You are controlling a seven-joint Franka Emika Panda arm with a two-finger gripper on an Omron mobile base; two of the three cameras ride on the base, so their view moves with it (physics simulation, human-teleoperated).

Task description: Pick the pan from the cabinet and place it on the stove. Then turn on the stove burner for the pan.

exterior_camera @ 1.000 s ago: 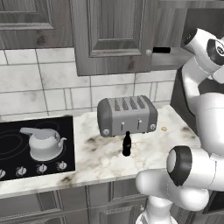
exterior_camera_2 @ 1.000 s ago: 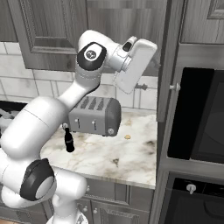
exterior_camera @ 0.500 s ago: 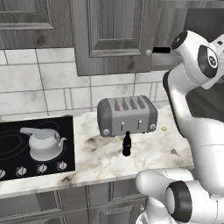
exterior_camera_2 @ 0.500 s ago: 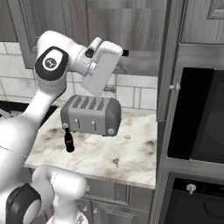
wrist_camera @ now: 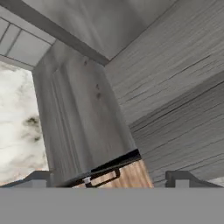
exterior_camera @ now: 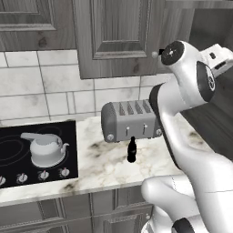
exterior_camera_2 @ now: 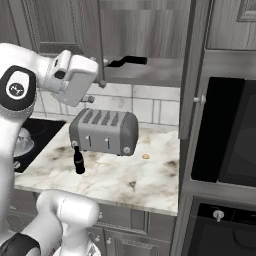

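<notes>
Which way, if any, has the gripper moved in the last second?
Yes. In the right base view the gripper has swung left, from just past the right end of the toaster to above its left end, away from the pan.

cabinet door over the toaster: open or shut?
Open. In the right base view the cabinet interior is exposed, and the pan handle lies behind its shelf edge.

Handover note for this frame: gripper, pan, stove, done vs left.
Gripper: open, holding nothing, raised by the cabinet, whose door stands open.
Pan: on the cabinet shelf; its black handle lies behind the edge.
Stove: a kettle sits on one burner, knobs untouched as far as visible.
Done: cabinet opened.
Left: grasp pan, set it on stove, turn on its burner.
</notes>
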